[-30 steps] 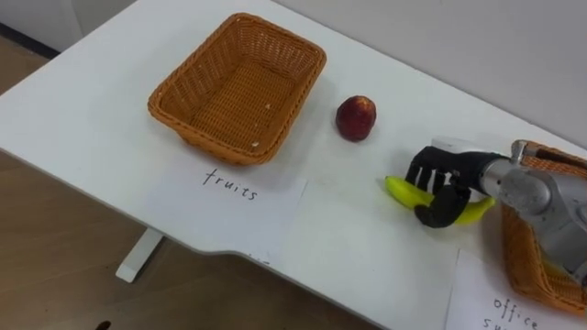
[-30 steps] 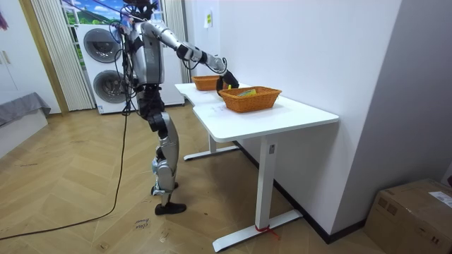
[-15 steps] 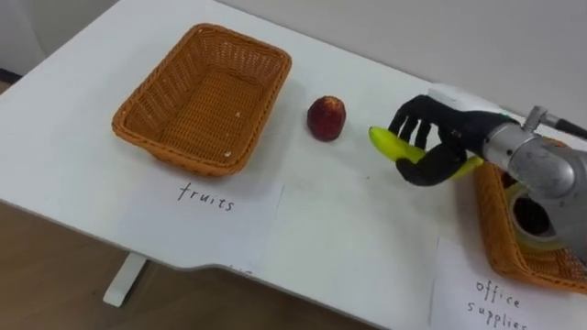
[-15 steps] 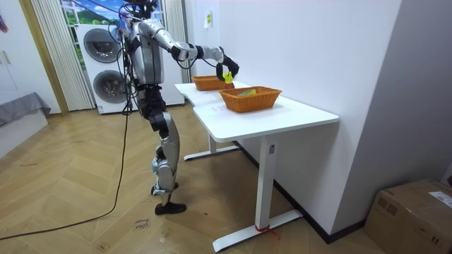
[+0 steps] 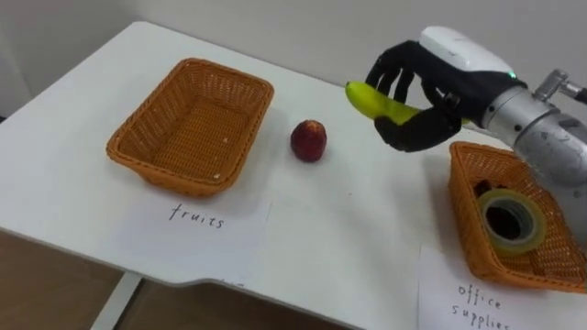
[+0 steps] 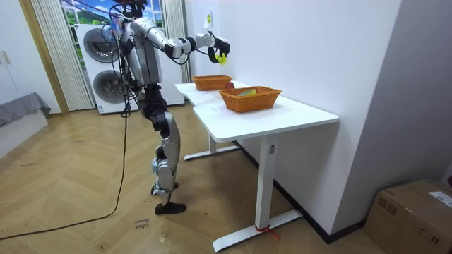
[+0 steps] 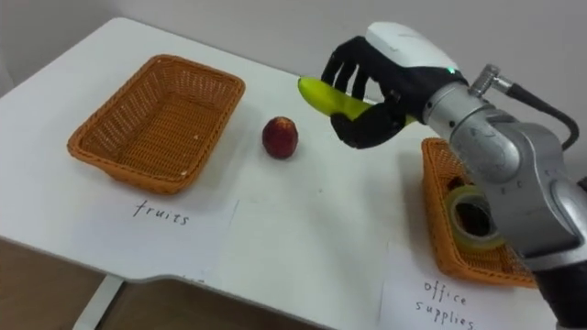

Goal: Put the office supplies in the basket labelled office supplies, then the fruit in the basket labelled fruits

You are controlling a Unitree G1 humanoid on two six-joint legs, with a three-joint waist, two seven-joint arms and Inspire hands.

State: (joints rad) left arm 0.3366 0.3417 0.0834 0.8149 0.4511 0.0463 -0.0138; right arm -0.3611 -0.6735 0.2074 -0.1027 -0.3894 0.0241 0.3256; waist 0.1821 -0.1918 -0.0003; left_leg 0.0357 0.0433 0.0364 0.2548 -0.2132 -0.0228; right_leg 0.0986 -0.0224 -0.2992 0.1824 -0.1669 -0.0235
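Right hand [image 5: 442, 84] curled round banana [image 5: 368, 99] above table [image 5: 321, 240]; room view shows robot standing beside it

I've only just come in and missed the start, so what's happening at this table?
The robot stands at the white table, sorting. Its right hand is curled round a banana, holding it in the air above the table between the two baskets. The fruit basket on its left has nothing in it yet, and a red fruit lies on the table beside it. The office supplies basket on its right holds a roll of tape.
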